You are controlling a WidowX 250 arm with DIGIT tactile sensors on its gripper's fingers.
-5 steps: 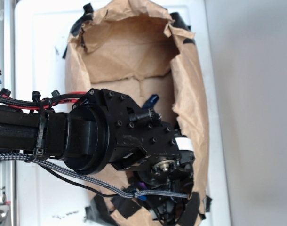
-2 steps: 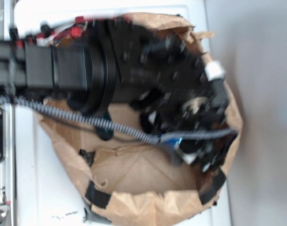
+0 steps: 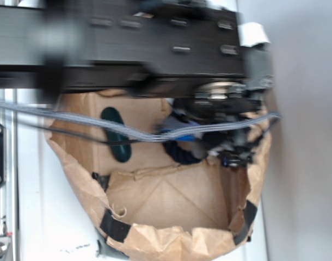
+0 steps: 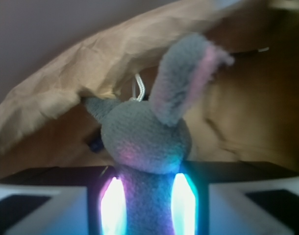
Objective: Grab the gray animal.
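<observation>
The gray animal [image 4: 147, 142] is a soft gray plush with a rounded head, a pink-lined ear flap and a thin white cord loop on top. In the wrist view it fills the middle, its body squeezed between my gripper's [image 4: 147, 205] two glowing pads. The gripper is shut on it and holds it inside the brown paper bag [image 4: 66, 83]. In the exterior view the gripper [image 3: 231, 147] hangs blurred over the bag's right side; the plush is hidden there by the arm and cables.
The paper bag [image 3: 155, 239] lies open on a white surface, its rim fixed with black tape. A dark green oval capsule [image 3: 116, 136] and a navy blue rope [image 3: 182, 155] lie inside. A braided cable [image 3: 100, 128] crosses the bag.
The arm has swept from the bag's lower part up to the top of the exterior view, the gripper now over the bag's right side. The green capsule has come into view.
</observation>
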